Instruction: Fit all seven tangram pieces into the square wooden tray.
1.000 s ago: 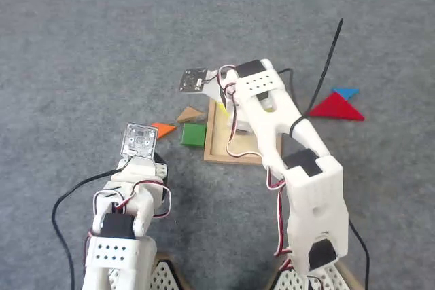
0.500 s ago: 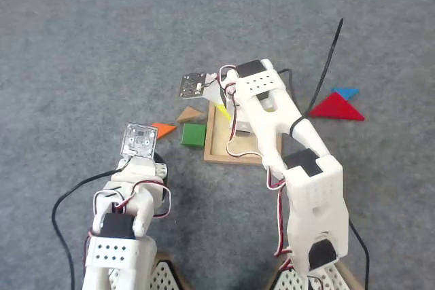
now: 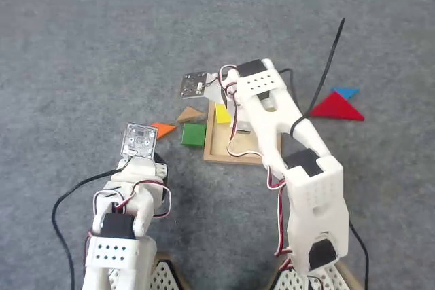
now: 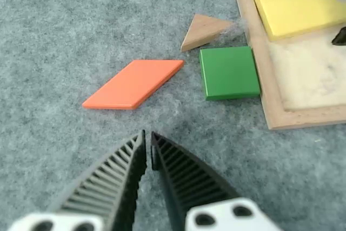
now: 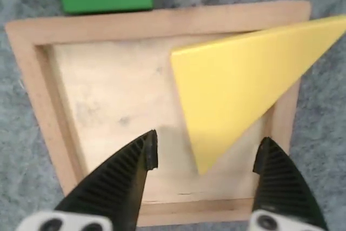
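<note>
Square wooden tray [image 3: 228,157] sits near the middle of the grey carpet [image 3: 81,52] in the high view, partly under the right arm.

Yellow triangle [image 5: 238,74]: partly in the tray, towards its 11 o'clock corner in the high view. One point is down on the tray floor. The opposite corner rides over the rim, so the piece lies tilted, not flat.

Right claw [image 5: 208,142]: hangs over the tray, spread wide, gripping nothing. The triangle's lower point lies under the gap between the two fingers; I see no contact with either.

Left claw [image 4: 147,135]: hangs low over bare carpet, well at 8 o'clock of the tray. It is all but closed, with only a hairline gap at the tips and nothing held.

Loose pieces, high view:
- Green square [image 3: 194,134]: flat, just beside the tray's rim at 9 o'clock.
- Plain wooden triangle [image 3: 189,113]: at 12 o'clock of the green square, near it.
- Orange parallelogram [image 3: 163,129]: at 9 o'clock of the green square, a little apart.
- Red triangle [image 3: 336,108]: at 3 o'clock of the tray, well apart.
- Blue piece [image 3: 346,92]: at 12 o'clock of the red triangle, against it. Shape unclear.
</note>
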{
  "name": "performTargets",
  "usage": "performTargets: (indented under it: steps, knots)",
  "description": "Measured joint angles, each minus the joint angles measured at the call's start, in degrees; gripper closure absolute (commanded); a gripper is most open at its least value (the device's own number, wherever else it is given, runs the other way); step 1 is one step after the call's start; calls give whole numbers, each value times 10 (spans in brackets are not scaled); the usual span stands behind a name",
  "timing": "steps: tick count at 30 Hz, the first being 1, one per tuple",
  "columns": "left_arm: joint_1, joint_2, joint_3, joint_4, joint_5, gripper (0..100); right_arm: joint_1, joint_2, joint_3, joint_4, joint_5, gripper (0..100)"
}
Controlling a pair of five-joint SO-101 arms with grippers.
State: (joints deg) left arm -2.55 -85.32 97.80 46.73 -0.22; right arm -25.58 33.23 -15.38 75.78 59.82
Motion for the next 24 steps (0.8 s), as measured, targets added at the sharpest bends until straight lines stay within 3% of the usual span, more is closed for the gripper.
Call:
performTargets:
  steps: [5, 9, 15, 19, 24]
  knots:
    - [0, 0, 0, 0, 0, 986, 21, 0, -13, 0, -11, 738]
    - [0, 0, 0, 0, 0, 986, 28, -47, -28, 6, -83, 748]
    - [0, 0, 0, 0, 0, 986, 10, -142, -33, 20, -245, 997]
    - [0, 0, 0, 0, 0, 986, -23, -150, -11, 14, -348, 991]
    - [0, 0, 0, 0, 0, 986, -47, -150, 99, -103, -404, 990]
